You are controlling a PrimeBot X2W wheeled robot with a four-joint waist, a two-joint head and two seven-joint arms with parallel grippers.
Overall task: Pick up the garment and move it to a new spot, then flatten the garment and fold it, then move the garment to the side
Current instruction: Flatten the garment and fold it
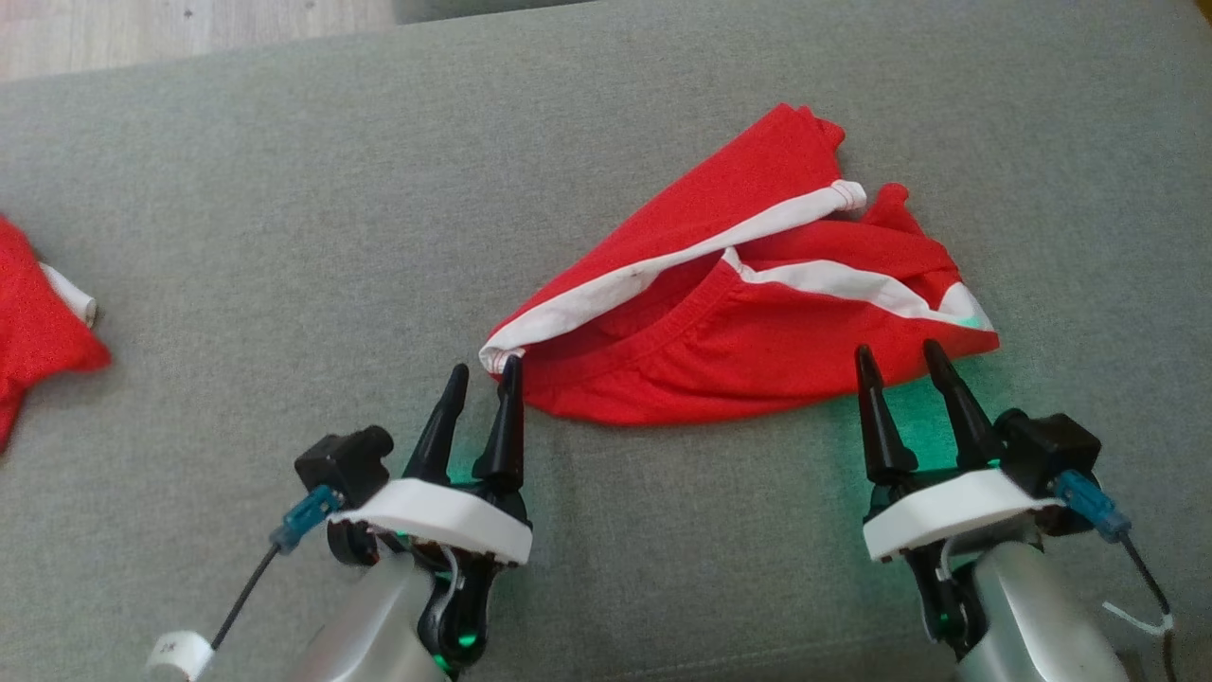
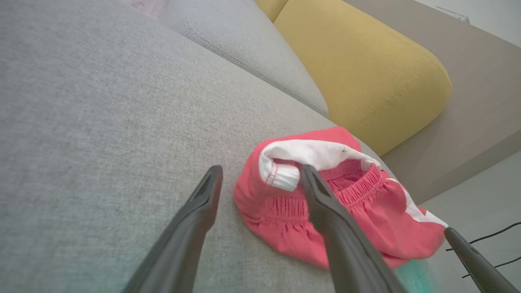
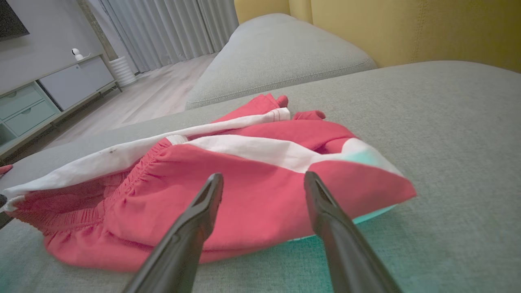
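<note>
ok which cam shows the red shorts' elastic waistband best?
Left wrist view: the waistband is close and its gathers read clearly, though one finger of the left gripper crosses it. The head view shows it as a thin ribbed curve; the right wrist view catches it at a slant, on the left.

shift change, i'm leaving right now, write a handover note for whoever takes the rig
Left pincer: open, empty, tips at the near left corner of the shorts.
Right pincer: open, empty, tips at their near right edge.
Shorts: crumpled on the grey sofa seat, not held. Another red garment lies at the seat's far left.
Done: nothing flattened or folded yet.
Left: grip, flatten, fold, move aside.
</note>
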